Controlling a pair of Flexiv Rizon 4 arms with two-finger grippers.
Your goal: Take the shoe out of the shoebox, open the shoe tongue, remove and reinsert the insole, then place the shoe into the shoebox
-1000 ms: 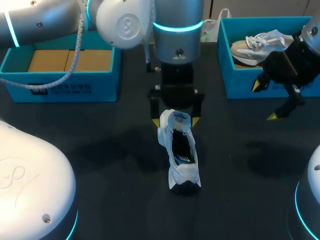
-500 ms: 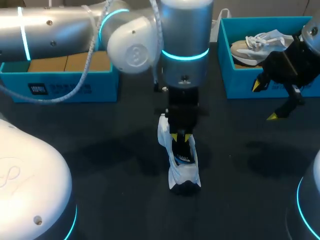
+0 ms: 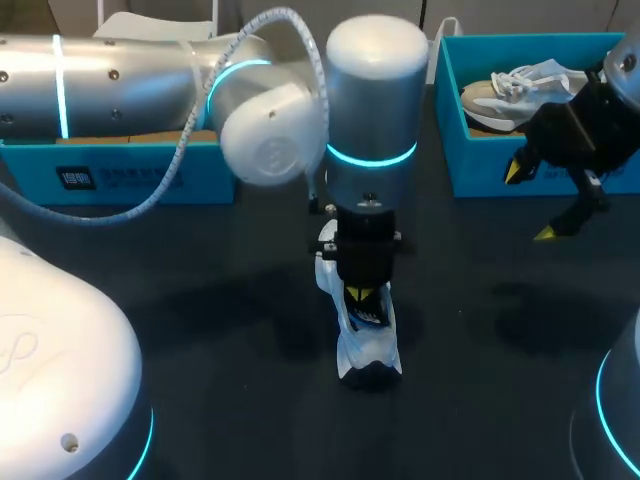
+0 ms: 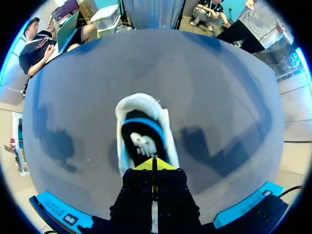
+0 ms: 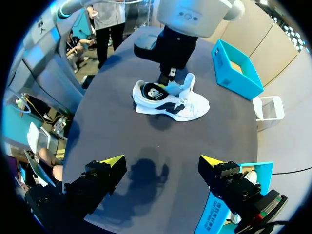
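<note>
**1. Shoe.** The white shoe [image 3: 367, 345] lies on the dark bench [image 3: 200, 300], outside both boxes, at the bench centre in the head view. Its heel points to 6 o'clock and its toe to 12 o'clock. The tongue [image 5: 187, 82] stands lifted clear of the opening. The insole [image 4: 141, 141], with a printed patch at the heel, is visible inside the shoe.

**2. Left arm.** My left gripper [image 3: 362, 294] is set vertically over the shoe, with its yellow tips inside the opening, just heelward of the tongue. In the left wrist view the two tips are pressed together, with only a thin seam between them, directly over the insole. I cannot tell whether they pinch the insole's edge.

**3. Right arm.** My right gripper [image 3: 530, 202] hangs above the bench at 2 o'clock from the shoe, well apart from it. Its fingers are spread wide, with nothing between them.

**4. Boxes.** The blue right shoebox [image 3: 475, 160] stands at 2 o'clock, just behind my right gripper, and holds a second shoe [image 3: 510, 95]. The blue left shoebox [image 3: 130, 178] stands at 10 o'clock.
</note>
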